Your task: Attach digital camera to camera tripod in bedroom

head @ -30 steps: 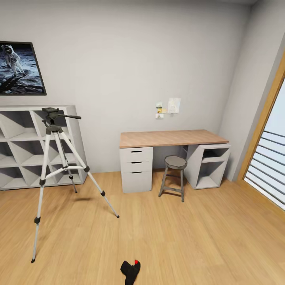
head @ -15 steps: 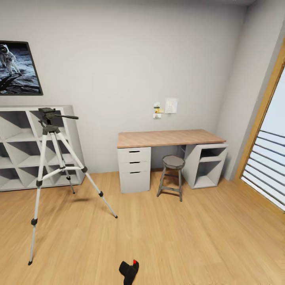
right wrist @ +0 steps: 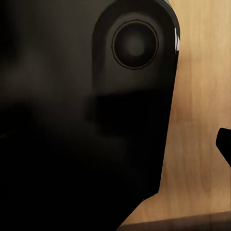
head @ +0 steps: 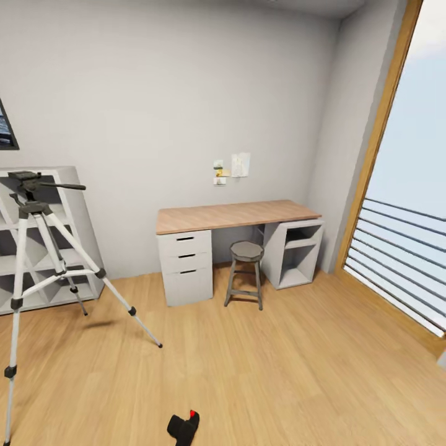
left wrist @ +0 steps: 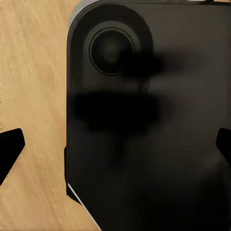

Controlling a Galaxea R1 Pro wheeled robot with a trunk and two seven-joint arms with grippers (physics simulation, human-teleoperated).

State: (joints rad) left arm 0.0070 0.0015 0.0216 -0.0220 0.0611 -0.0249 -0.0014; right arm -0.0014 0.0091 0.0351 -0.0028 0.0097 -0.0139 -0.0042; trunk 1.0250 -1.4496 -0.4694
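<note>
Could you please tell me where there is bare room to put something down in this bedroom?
The desk top is bare. Open floor lies between the digital camera and the stool. It is crowded around the camera tripod and shelf.

The camera tripod (head: 37,260) stands on the plank floor (head: 279,371) before the cube shelf (head: 74,248), well apart from the digital camera (head: 183,427) lying near the bottom edge.

The head view looks forward and down across the plank floor (head: 279,371) toward the far wall (head: 155,93) at 12 o'clock. Both wrist views sit close against dark robot bodywork (left wrist: 154,125), sharing that floor beyond it.
</note>
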